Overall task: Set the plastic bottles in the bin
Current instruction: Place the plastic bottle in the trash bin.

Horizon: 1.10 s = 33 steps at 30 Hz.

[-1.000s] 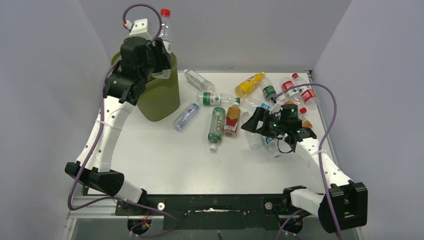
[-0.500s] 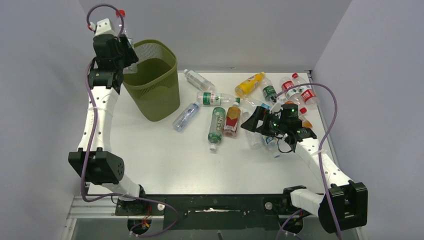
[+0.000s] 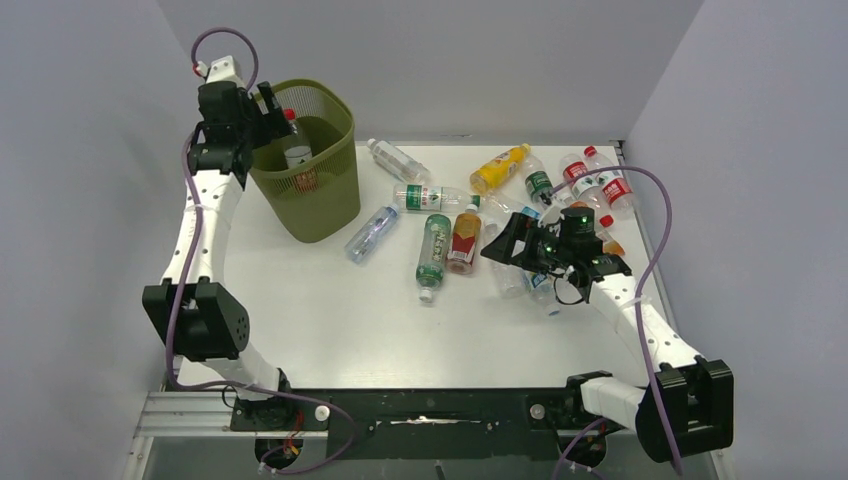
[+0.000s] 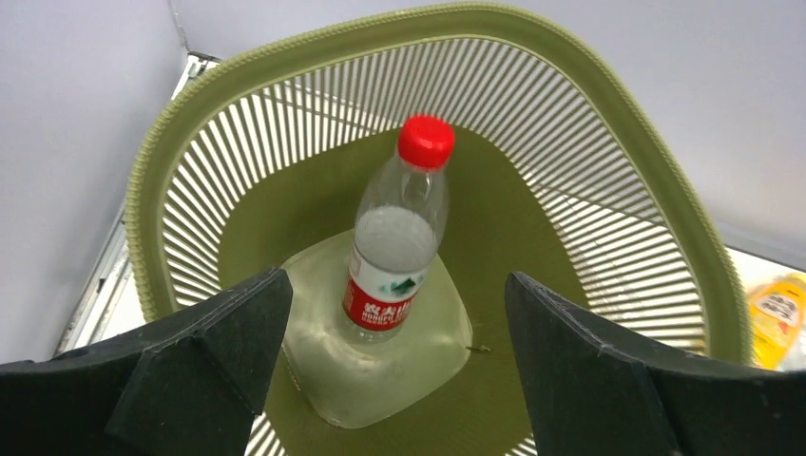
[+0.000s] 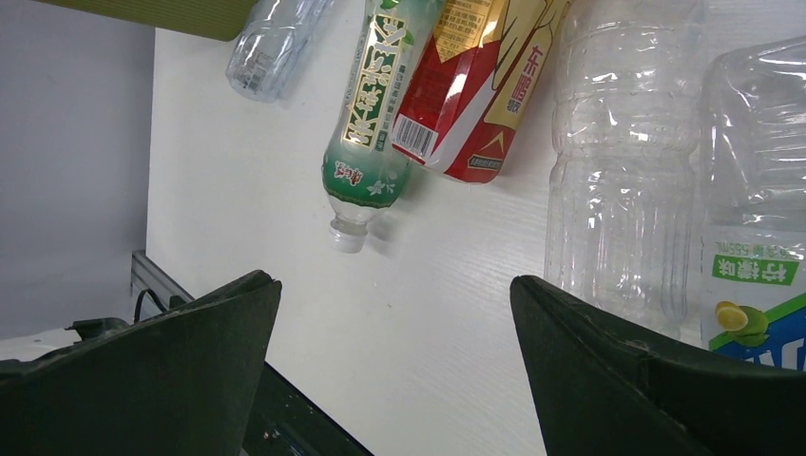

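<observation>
The olive-green mesh bin (image 3: 322, 205) stands at the back left of the table. Inside it a clear bottle (image 4: 394, 256) with a red cap and red label stands upright, free of any finger; the top view also shows this red-capped bottle (image 3: 296, 150). My left gripper (image 3: 270, 108) hangs open over the bin's left rim (image 4: 570, 57), and the left gripper (image 4: 394, 283) looks at a slant down into it. Several plastic bottles lie on the table. My right gripper (image 3: 503, 248) is open and low over the table. The right gripper (image 5: 394, 285) has only bare table between its fingers.
Near the right gripper lie a green-label bottle (image 5: 366, 114), a red-and-yellow one (image 5: 475, 85) and a clear unlabelled one (image 5: 618, 171). A blue bottle (image 3: 370, 233) lies by the bin's foot. An orange bottle (image 3: 498, 168) and red-label bottles (image 3: 598, 183) lie at the back right.
The left arm swung its red-capped bottle from above the bin round to the bin's left rim, then opened. The bottle now stands inside the bin. The right arm has not moved.
</observation>
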Tool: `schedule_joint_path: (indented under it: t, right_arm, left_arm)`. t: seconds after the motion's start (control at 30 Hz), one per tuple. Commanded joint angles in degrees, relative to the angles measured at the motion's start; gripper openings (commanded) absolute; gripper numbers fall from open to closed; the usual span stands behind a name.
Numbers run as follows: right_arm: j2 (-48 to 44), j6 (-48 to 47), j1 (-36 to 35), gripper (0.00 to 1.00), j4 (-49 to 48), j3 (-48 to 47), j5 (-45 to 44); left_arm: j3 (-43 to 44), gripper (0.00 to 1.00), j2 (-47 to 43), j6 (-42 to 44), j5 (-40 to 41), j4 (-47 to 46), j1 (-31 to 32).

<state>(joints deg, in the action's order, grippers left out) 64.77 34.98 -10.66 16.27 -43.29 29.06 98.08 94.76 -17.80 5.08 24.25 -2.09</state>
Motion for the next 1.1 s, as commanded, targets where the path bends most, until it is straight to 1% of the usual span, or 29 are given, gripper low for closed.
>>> schedule_joint_path:
  t: [0.0, 0.1, 0.33, 0.47, 0.63, 0.83, 1.07]
  right_arm:
    - [0.94, 0.35, -0.48, 0.98, -3.33, -0.51, 1.35]
    - [1.71, 0.35, -0.51, 0.98, -3.77, -0.53, 1.56]
    - [3.37, -0.5, -0.5, 0.98, -3.07, -1.89, 1.46]
    - [3.67, -0.86, -0.48, 0.98, -2.54, -2.22, 0.7]
    - [3.61, -1.09, -0.49, 0.98, -1.98, -1.72, -0.84]
    - [3.12, -1.57, -0.41, 0.98, -0.55, -1.82, -2.25]
    - [3.16, -1.67, -0.11, 0.98, -0.57, -1.3, -2.98]
  left_arm:
    - [3.05, 0.84, -6.4, -1.38, -5.09, -1.23, 0.15]
    - [2.24, 0.84, -9.95, -1.25, -7.9, -0.3, 2.4]
    - [1.87, 0.84, -14.75, 1.15, -4.07, 4.35, 14.46]
    - [-1.46, 0.84, -15.74, 0.16, -2.81, 4.99, 21.8]
    - [-8.79, 0.84, -15.17, -3.87, -1.96, 3.24, 29.22]
    - [-21.43, 0.85, -13.76, -11.87, -5.95, -4.0, 32.5]
    - [-28.45, 0.88, -10.35, -13.69, -5.7, -8.49, 33.61]
